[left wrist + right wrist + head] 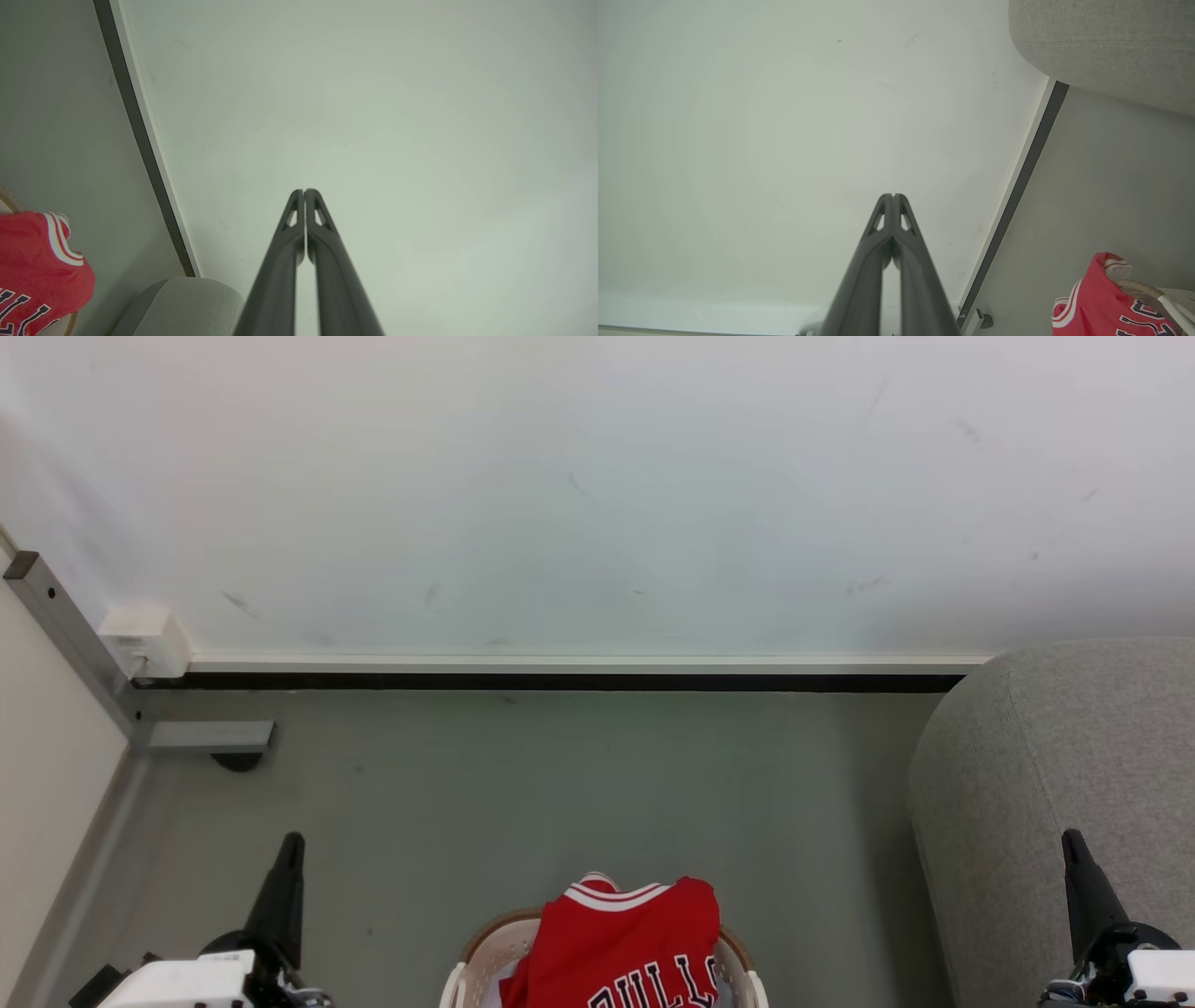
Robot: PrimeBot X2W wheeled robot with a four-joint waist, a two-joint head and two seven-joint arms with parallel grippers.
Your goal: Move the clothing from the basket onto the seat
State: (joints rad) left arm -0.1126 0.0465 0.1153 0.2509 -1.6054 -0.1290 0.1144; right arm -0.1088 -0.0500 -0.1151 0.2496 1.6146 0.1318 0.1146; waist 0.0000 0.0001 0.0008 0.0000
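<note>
A red jersey, the clothing, lettered "BULLS" lies heaped over the off-white basket at the bottom centre of the head view. The clothing also shows at the lower left of the left wrist view, and the clothing at the lower right of the right wrist view beside the basket rim. The light-grey seat stands to the right. My left gripper is shut and empty, left of the basket. My right gripper is shut and empty, in front of the seat. The left gripper and right gripper tips meet.
A pale wall with a dark baseboard runs across the back. A white box and a grey metal frame stand at the left corner. Grey floor lies between basket and wall.
</note>
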